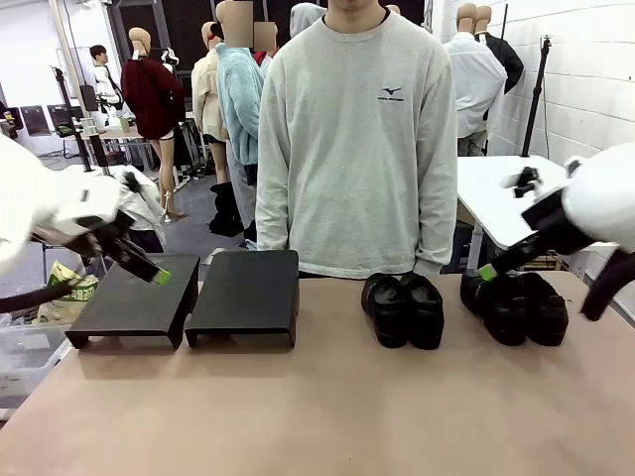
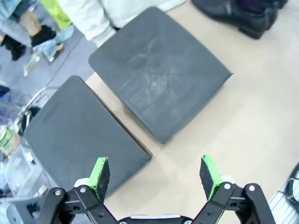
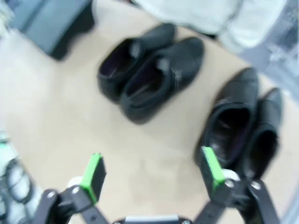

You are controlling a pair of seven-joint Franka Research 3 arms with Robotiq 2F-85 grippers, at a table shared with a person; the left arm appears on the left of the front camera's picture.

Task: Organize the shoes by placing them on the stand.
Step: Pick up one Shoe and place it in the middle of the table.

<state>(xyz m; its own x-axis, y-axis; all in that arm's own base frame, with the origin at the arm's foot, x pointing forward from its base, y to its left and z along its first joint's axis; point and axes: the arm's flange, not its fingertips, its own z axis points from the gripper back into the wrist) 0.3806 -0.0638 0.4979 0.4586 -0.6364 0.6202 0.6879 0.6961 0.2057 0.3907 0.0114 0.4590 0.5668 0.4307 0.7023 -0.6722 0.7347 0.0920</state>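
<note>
Left wrist view: stands (image 2: 159,74) from above; right wrist view: shoes (image 3: 154,79), blurred.

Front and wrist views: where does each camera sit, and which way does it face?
Front view: robot's side, facing the person across the table; left claw and right claw show.
Left wrist view: over the open left claw, down onto two stands.
Right wrist view: over the open right claw, down onto four shoes.
Front view shares stands and shoes.

Left arm (image 1: 62,211) and right arm (image 1: 607,194) angle inward, both jaws spread wide.
</note>
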